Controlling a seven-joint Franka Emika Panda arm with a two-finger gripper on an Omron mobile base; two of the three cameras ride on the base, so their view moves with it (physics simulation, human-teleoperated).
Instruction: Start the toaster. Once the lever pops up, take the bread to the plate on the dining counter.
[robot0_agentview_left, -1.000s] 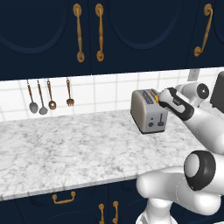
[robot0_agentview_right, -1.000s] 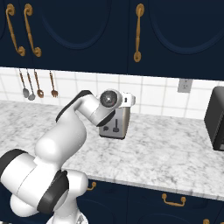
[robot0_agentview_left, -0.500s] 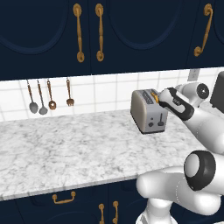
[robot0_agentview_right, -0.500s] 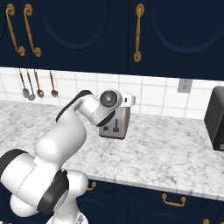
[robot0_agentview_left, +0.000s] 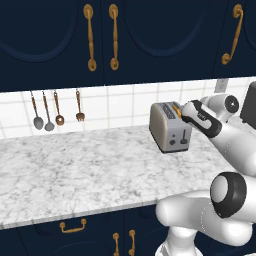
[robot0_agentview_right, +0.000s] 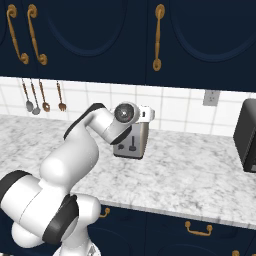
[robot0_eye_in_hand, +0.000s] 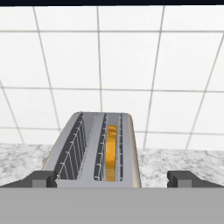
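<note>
The arm is stretched out level toward the toaster (robot0_agentview_left: 170, 127), wrist sitting right at its near top edge. The gripper (robot0_eye_in_hand: 112, 178) has its jaws spread wide, holding nothing. The bread (robot0_eye_in_hand: 112, 153) stands in the toaster's right slot, seen from the hand.

The arm (robot0_agentview_left: 220, 150) is built of glossy white, rounded shells, fat and bulbous low down and slimmer toward the wrist. Dark, nearly black bands ring the joints, and round dark-grey end caps sit on the elbow and shoulder (the cap near the wrist shows a small pale centre). A black sleeve with faint light marks wraps the forearm. The claw (robot0_eye_in_hand: 112, 180) ends in two small, blocky dark-grey finger tips (robot0_eye_in_hand: 41, 178).
</note>
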